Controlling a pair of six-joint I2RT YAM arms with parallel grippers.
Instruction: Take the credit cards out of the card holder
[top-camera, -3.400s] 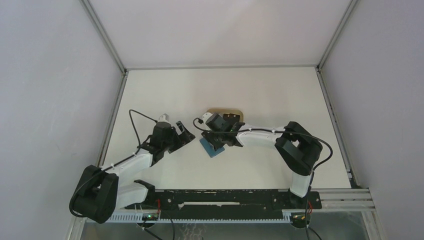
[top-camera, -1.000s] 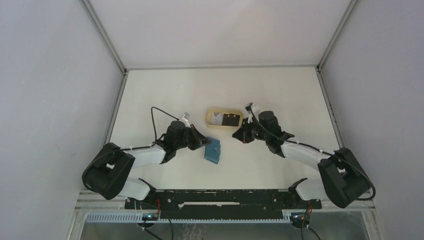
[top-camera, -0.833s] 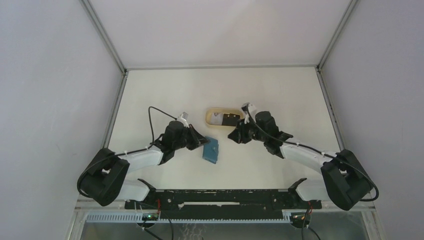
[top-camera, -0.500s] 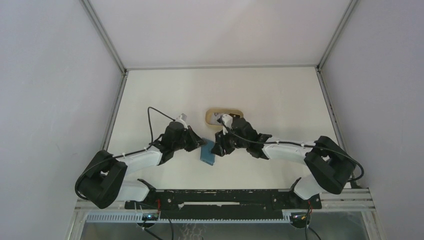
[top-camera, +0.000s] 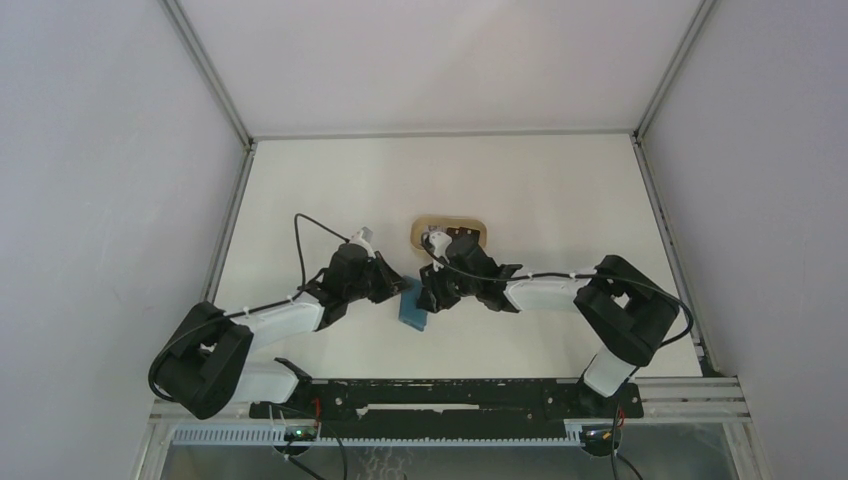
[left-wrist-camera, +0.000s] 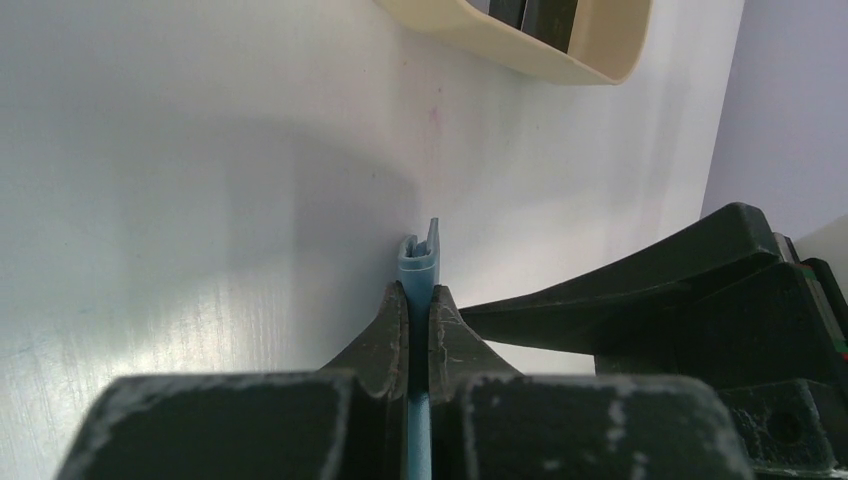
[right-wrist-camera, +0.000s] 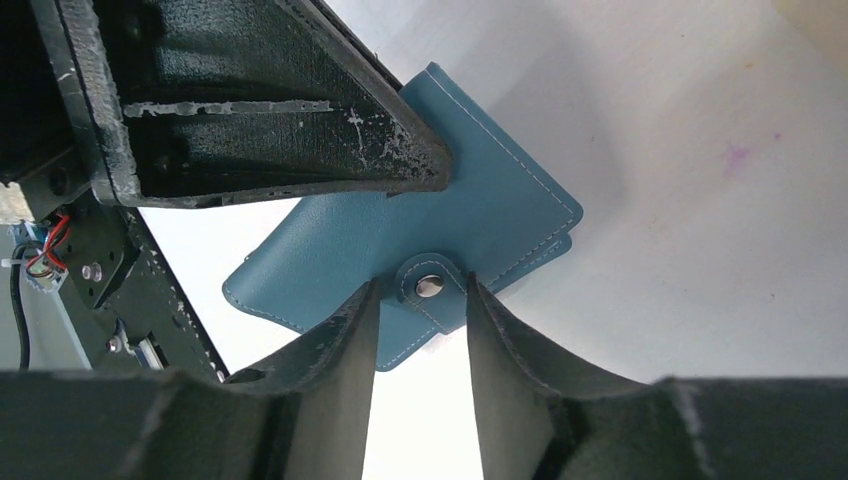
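Note:
The teal-blue card holder (top-camera: 412, 308) is folded shut near the table's middle, and its snap tab (right-wrist-camera: 430, 287) shows a metal stud. My left gripper (left-wrist-camera: 419, 292) is shut on the holder's thin edge (left-wrist-camera: 420, 268); from above it (top-camera: 396, 287) sits at the holder's left. My right gripper (right-wrist-camera: 422, 297) is open, one finger on each side of the snap tab, not pressing it. From above it (top-camera: 428, 296) hovers at the holder's right side. A dark card (left-wrist-camera: 547, 12) lies in the tan tray (left-wrist-camera: 560, 62). No credit cards show at the holder.
The tan oval tray (top-camera: 432, 221) lies just behind the holder, half covered by my right arm (top-camera: 540, 290). Grey walls close in the white table (top-camera: 540, 190) on the left, right and back. Both arms meet over the table's middle.
My right arm has swung left from beside the tray to the card holder, and its jaws have opened around the snap tab. The left gripper has kept its hold, nudging the holder slightly left.

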